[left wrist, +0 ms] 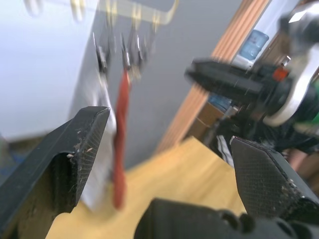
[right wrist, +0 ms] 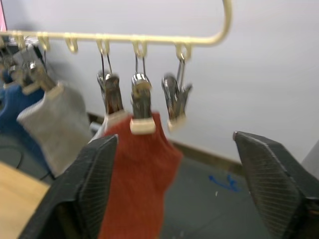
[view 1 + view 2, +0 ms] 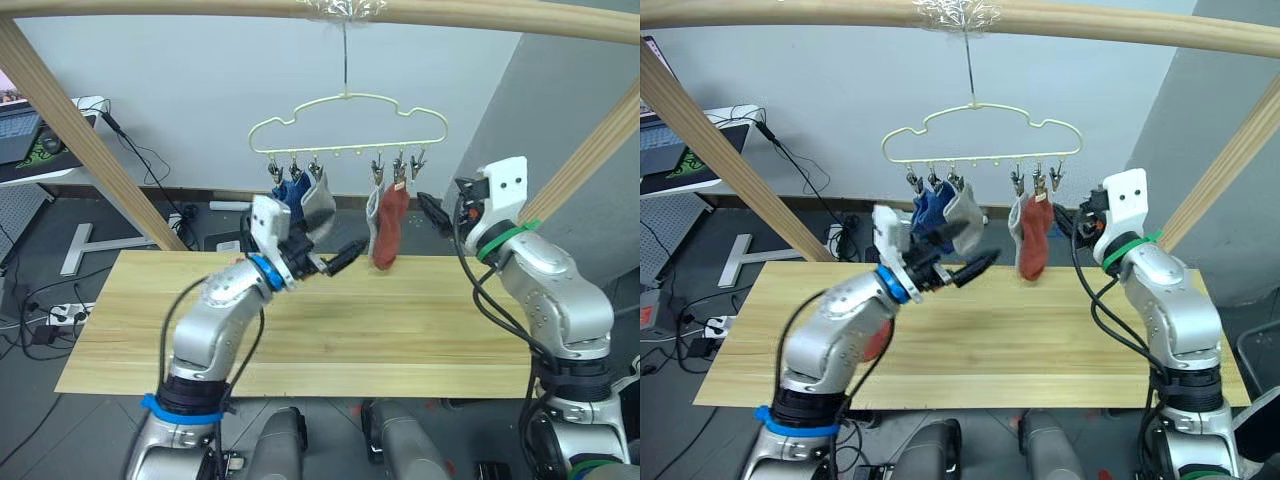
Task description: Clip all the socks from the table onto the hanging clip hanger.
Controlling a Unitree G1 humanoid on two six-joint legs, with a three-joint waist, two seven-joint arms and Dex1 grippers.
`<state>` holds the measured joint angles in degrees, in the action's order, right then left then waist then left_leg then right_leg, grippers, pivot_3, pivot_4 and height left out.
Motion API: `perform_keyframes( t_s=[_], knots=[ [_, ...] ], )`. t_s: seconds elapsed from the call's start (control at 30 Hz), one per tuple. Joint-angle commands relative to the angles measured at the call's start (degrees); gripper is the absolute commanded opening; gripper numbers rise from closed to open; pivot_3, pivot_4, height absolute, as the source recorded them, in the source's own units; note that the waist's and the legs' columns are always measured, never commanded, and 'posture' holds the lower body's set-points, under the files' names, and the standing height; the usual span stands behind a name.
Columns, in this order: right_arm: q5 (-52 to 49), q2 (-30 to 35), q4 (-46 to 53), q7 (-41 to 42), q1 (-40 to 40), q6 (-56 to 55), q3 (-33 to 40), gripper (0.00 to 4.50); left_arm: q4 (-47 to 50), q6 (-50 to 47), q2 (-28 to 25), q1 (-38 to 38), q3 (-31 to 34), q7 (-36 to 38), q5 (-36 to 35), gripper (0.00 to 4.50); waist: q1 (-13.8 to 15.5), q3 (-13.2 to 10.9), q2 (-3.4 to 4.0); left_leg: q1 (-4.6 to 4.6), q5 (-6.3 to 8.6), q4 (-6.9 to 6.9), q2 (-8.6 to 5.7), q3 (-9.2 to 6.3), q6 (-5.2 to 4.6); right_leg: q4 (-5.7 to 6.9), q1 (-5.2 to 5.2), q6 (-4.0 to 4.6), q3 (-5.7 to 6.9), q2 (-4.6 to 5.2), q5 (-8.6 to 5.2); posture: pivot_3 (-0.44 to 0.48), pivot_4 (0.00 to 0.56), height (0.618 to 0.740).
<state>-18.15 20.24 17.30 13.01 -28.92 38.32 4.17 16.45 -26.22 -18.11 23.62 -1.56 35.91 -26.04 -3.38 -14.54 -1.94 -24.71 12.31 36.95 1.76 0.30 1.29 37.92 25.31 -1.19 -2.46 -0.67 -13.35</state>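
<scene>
The pale-yellow clip hanger (image 3: 345,120) hangs from the top pole above the table's (image 3: 400,330) far edge. Clipped to it are a blue sock (image 3: 290,190), a light grey sock (image 3: 320,205), a second grey sock (image 3: 374,212) and a rust-red sock (image 3: 390,230). The clip (image 2: 174,97) beside the red sock (image 2: 139,169) holds nothing. My left gripper (image 3: 338,240) is open and empty, raised between the two groups of socks. My right gripper (image 3: 432,212) is open and empty, just right of the red sock. A rust-red patch (image 3: 877,340) shows on the table behind my left forearm.
Thick wooden frame poles slant down at the left (image 3: 90,150) and right (image 3: 590,150), with a crossbar (image 3: 450,12) on top. Beyond the table, a desk with a laptop (image 3: 20,135) stands at the far left. Cables and a power strip (image 3: 65,313) lie on the floor.
</scene>
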Motion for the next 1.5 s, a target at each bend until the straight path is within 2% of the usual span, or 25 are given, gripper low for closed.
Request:
perform_keyframes(
  t_s=[0.03,0.1,0.23,0.8,1.07,1.5],
  knots=[
    [2.3,-2.3,-0.6,-2.8,-1.7,-4.0,0.4,3.73,4.7,-2.2,-2.0,1.4,1.7,1.5,-3.6,4.50,0.2,0.0,0.00,-0.02,0.00,0.00,0.04,-0.01,0.00,-0.02,0.01,0.00,0.01,0.02,0.00,-0.029,0.251,0.740],
    [3.2,-3.2,-1.5,-3.0,-1.8,-4.8,-0.1,3.29,5.2,-2.8,-3.2,1.8,2.2,1.8,-4.1,4.50,0.3,0.0,0.00,-0.05,0.00,0.00,0.03,-0.04,0.00,-0.03,0.01,0.00,0.02,0.07,0.00,-0.029,0.251,0.740],
    [4.2,-4.4,-3.2,-3.2,-2.4,-5.9,-0.7,1.86,5.3,-3.3,-4.5,2.0,2.6,1.7,-4.6,4.50,0.5,0.0,0.00,-0.05,0.00,0.01,0.01,-0.07,0.00,-0.03,0.00,0.00,0.03,0.10,0.00,-0.019,0.254,0.740],
    [9.2,-7.4,-15.2,-4.2,-7.0,-13.4,-0.9,1.86,5.4,-3.9,-5.2,1.7,2.7,1.5,-4.2,4.50,0.8,0.0,0.02,-0.04,0.00,0.01,0.03,-0.07,0.00,0.01,0.00,0.01,0.03,0.10,0.00,0.009,0.262,0.740],
    [14.2,-8.8,-24.1,-6.7,-11.7,-20.4,-2.5,1.86,6.2,-4.9,-5.1,2.5,2.3,0.9,-4.6,4.50,1.0,0.0,0.03,-0.04,0.00,0.01,0.02,-0.06,0.00,0.02,0.01,0.01,0.03,0.10,0.00,0.016,0.265,0.740],
    [14.9,-11.7,-28.1,-6.8,-14.6,-23.8,-2.7,1.86,6.5,-6.2,-4.8,6.0,2.8,0.1,-6.5,4.50,1.5,-0.1,0.04,-0.04,0.00,0.02,0.01,-0.09,0.00,0.02,0.00,0.02,0.04,0.11,0.00,0.022,0.267,0.740]
  ],
)
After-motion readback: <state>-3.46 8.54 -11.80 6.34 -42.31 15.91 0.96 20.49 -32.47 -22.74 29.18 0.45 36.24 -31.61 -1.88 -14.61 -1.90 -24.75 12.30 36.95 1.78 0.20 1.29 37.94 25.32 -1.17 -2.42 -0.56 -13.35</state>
